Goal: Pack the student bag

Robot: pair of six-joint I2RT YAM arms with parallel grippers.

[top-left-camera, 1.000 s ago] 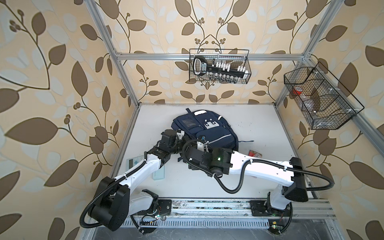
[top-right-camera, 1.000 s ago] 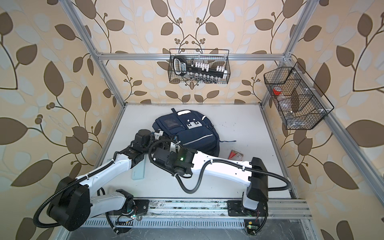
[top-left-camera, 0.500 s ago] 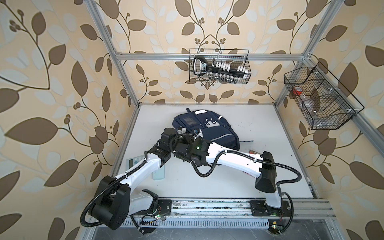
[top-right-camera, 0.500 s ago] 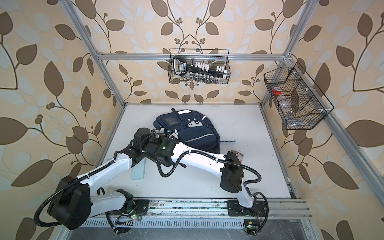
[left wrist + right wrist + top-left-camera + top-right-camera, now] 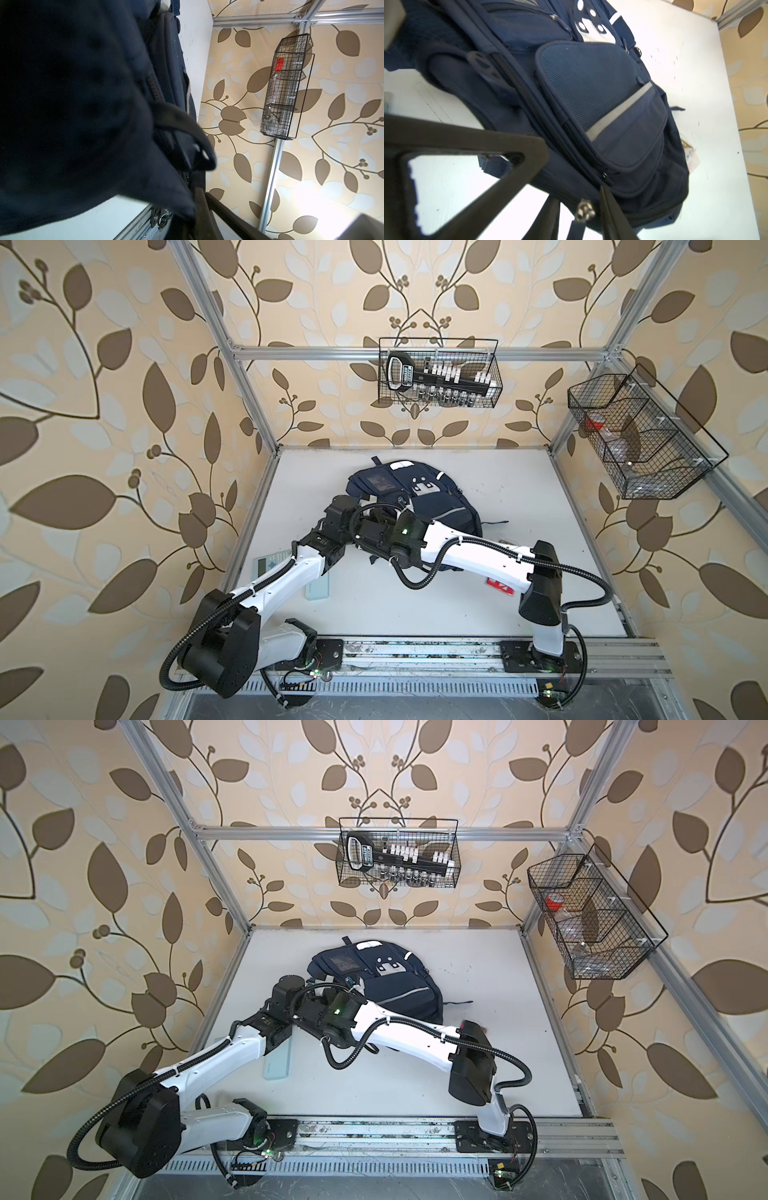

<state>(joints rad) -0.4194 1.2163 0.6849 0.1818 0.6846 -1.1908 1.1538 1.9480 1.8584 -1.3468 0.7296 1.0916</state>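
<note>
The student bag (image 5: 440,506) (image 5: 399,986), navy with grey reflective stripes and a white holed patch, lies flat at the middle back of the white table. My left gripper (image 5: 202,199) is at the bag's left edge, shut on a fold of its dark fabric, which fills most of the left wrist view. My right arm reaches across to the same side. In the right wrist view my right gripper (image 5: 577,197) stands open but narrow, a metal zipper pull (image 5: 584,209) hanging between its fingers with a gap on each side. In both top views the arms hide both grippers.
A grey calculator (image 5: 266,564) and a pale green flat case (image 5: 318,589) (image 5: 277,1065) lie under the left arm. A red packet (image 5: 498,585) sits beneath the right arm. Wire baskets hang on the back wall (image 5: 438,379) and right wall (image 5: 640,439).
My right arm moved a little toward the back of the table, and its jaws narrowed around the zipper pull. The left arm and its grip stayed put.
</note>
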